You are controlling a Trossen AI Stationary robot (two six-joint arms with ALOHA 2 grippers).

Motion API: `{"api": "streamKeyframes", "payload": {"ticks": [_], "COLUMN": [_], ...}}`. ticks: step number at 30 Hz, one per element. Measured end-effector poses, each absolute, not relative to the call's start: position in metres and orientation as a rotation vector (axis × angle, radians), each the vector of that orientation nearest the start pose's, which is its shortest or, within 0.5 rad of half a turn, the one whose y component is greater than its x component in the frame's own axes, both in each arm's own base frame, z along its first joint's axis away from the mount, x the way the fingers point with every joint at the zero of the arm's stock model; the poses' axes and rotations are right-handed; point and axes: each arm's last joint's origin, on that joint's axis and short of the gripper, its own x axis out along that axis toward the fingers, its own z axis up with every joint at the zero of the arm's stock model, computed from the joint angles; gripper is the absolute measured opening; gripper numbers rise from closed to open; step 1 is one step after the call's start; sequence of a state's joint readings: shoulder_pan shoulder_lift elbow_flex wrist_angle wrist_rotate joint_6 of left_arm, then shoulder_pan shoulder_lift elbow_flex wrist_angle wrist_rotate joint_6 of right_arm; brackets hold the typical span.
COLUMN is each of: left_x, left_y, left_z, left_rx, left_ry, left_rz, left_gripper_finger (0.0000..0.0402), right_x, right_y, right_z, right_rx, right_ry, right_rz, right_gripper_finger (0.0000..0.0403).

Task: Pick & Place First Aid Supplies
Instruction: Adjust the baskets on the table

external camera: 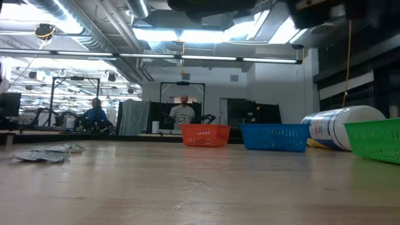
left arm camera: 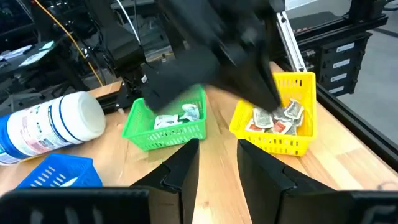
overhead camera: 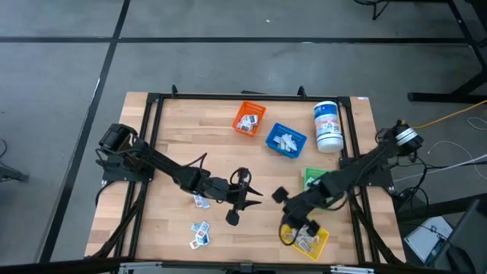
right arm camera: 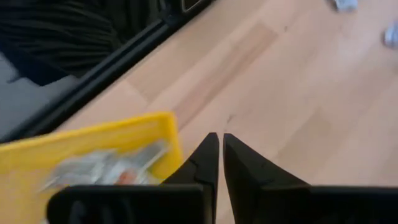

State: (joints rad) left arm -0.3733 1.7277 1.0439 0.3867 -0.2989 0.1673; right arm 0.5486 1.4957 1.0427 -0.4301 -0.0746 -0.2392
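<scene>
The left gripper (overhead camera: 237, 204) hangs over bare wood at the lower centre of the high view, its two fingers (left arm camera: 186, 174) spread with a clear gap and nothing between them; in its wrist view they point toward the green and yellow bins. The right gripper (overhead camera: 288, 207) sits just right of it, near the lower middle of the frame, fingers (right arm camera: 208, 163) pressed almost together with only a sliver of wood showing between them, and empty as far as the blurred wrist view lets me judge. Just beside those tips lies the yellow bin (overhead camera: 323, 242) at the lower right of the table, with packets (left arm camera: 277, 119) piled inside it. The green bin (overhead camera: 307, 177) sits above it, partly under the right arm, and also holds packets. Loose packets (overhead camera: 200, 234) lie on the table at the lower left, with another close under the left arm. Toward the table's upper middle are the orange bin (overhead camera: 248, 118) and the blue bin (overhead camera: 285, 140), each with white packets inside. A white canister (overhead camera: 327, 126) lies on its side at the upper right. In the low view two people (external camera: 182, 114) sit far back in the room.
</scene>
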Motion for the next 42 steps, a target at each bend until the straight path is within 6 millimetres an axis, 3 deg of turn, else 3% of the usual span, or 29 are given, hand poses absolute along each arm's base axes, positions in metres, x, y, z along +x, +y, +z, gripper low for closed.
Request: {"api": "streamKeyframes", "payload": {"ticks": [6,10,13,23,28,34,42], "left_x": [0.356,0.355,0.355,0.355,0.354,0.354,0.354], "left_y": [-0.132,-0.134,-0.134,-0.134,-0.134,-0.134,-0.134], "left_z": [0.229,0.229,0.228,0.228,0.228,0.228,0.228], "left_rx": [0.267,0.275,0.281,0.272,0.265,0.265,0.264], "left_ry": [0.274,0.282,0.286,0.287,0.293,0.293,0.293], "left_rz": [-0.085,-0.075,-0.061,-0.059,-0.058,-0.058,-0.058], "left_gripper_finger": [0.0104,0.0104,0.0104,0.0104,0.0104,0.0104,0.0104], "right_x": [0.219,0.194,0.189,0.211,0.224,0.243,0.271], "right_y": [0.133,0.117,0.117,0.128,0.126,0.125,0.115], "right_z": [0.274,0.274,0.265,0.209,0.187,0.172,0.171], "right_rx": [-0.237,-0.133,-0.118,-0.251,-0.282,-0.29,-0.283], "right_ry": [0.949,1.158,1.286,1.597,1.664,1.606,1.411], "right_rz": [0.512,0.311,0.227,0.098,0.058,0.116,0.202], "right_gripper_finger": [0.0026,0.0026,0.0026,0.0026,0.0026,0.0026,0.0026]}}
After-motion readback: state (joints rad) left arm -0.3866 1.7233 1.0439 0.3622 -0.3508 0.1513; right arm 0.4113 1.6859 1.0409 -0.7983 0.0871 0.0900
